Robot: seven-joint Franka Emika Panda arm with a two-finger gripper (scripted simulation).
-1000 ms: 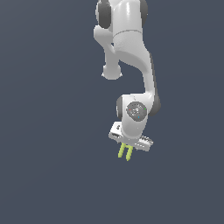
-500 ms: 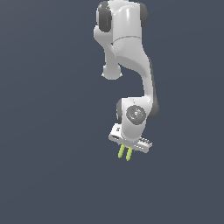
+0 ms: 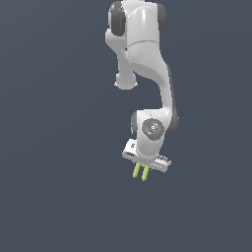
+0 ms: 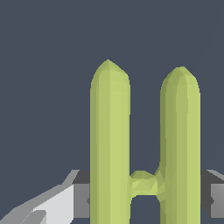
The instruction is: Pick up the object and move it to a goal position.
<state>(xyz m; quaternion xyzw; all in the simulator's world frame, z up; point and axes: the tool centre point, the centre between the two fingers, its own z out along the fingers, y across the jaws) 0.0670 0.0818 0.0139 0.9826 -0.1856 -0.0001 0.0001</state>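
my hand (image 3: 141, 170) pinches the h-shaped piece (image 3: 140, 172) by its upper ends, bars hanging below. since a second ago i have shifted slightly; carry continues. no goal marker visible, apparently.

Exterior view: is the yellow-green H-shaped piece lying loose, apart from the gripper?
No. The H-shaped piece hangs directly from the gripper, its two bars sticking out below the gripper body.
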